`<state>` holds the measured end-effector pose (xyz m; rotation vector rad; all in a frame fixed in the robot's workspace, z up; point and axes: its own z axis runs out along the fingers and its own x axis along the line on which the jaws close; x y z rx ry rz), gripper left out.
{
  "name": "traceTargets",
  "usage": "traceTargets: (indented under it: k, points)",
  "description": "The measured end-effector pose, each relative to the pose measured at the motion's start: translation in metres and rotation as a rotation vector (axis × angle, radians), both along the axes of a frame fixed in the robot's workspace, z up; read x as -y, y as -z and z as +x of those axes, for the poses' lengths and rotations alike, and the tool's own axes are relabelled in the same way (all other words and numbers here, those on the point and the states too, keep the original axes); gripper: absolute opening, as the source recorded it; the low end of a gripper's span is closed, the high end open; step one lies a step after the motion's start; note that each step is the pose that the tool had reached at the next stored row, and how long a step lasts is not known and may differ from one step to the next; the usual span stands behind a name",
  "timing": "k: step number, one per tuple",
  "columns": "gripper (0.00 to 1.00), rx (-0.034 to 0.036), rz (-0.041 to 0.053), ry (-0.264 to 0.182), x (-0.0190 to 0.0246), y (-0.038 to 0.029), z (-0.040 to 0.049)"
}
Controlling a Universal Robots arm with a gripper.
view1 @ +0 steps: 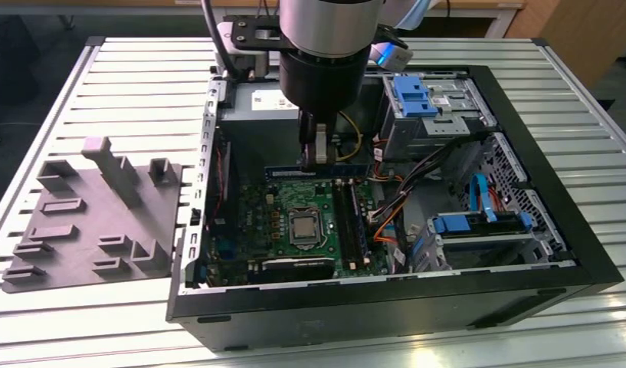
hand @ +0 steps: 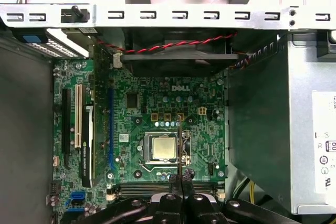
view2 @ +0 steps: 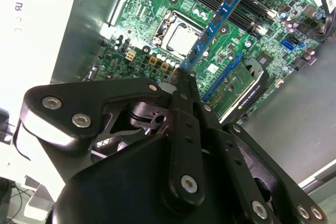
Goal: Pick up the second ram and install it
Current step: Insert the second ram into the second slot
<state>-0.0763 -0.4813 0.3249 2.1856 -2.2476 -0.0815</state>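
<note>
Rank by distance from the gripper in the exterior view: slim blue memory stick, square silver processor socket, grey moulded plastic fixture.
1. Slim blue memory stick: held by the gripper.
2. Square silver processor socket: on the motherboard beneath.
3. Grey moulded plastic fixture: outside the case, exterior view's left.

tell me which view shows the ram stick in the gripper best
The second wrist view: the second ram runs out lengthwise from the gripper, its blue board plain to see. The exterior view shows it as a blue strip above the motherboard. The first wrist view shows it edge-on, a thin line.
</note>
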Motion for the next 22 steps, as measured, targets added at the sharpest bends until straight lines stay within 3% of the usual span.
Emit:
traceTargets:
  k: [22]
  points:
    - [0.12, -0.0001, 0.0000, 0.090, 0.0000, 0.0000, 0.0000]
